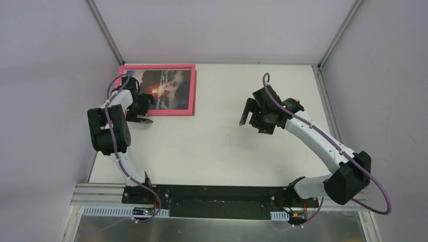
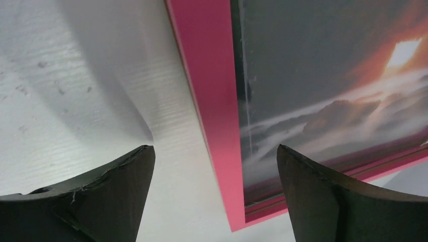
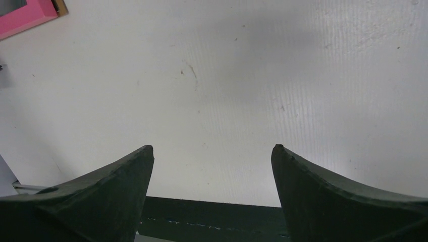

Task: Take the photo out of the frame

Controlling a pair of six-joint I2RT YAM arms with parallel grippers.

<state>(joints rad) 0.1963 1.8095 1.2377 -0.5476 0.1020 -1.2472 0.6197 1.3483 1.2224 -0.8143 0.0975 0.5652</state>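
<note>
Thin frame [image 2: 212,91] looks stiff, light; photo [image 2: 323,91] prob slick, bendy, so pinch an edge. L gripper [image 2: 214,146] spread wide astride frame side; R gripper [image 3: 212,147] released, empty

You have the frame [image 1: 166,112] lying far left on the table [image 1: 217,146], the photo [image 1: 169,88] in it, and the left gripper [image 2: 215,146] over its near side.

Table [image 1: 227,151]: white and matt; showing faint scuffs
Walls [image 1: 45,75]: pale grey panels, standing around three sides
Struts [image 1: 104,30]: aluminium, rising at both far corners
Plate [image 1: 217,199]: black, running along the near edge
Light: falling evenly; casting soft shadows
</note>
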